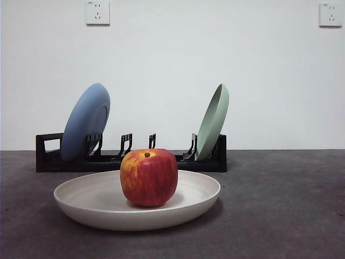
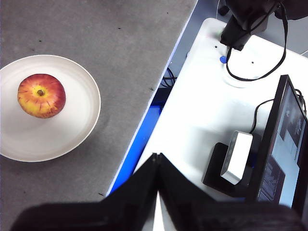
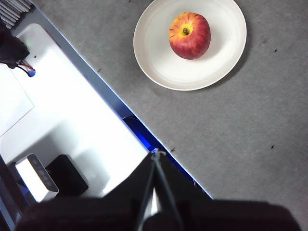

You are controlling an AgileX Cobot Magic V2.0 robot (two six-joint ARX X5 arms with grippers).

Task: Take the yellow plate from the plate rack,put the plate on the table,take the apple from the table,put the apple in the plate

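Observation:
The yellow plate [image 1: 97, 208] lies flat on the table [image 1: 280, 216], in front of the plate rack [image 1: 48, 156]. The apple [image 1: 149, 177] stands upright in the plate, stem dimple up. The plate [image 2: 57, 139] and apple [image 2: 41, 95] also show in the left wrist view, and the plate [image 3: 159, 53] and apple [image 3: 189, 35] in the right wrist view. My left gripper [image 2: 156, 161] is shut and empty, high above the table's edge, away from the plate. My right gripper [image 3: 155, 156] is shut and empty, likewise raised over the table's edge.
The rack holds a blue plate [image 1: 85, 121] at its left and a pale green plate [image 1: 213, 121] at its right, both leaning. Beside the table is a white desk [image 2: 202, 101] with a monitor [image 2: 281, 144] and cables.

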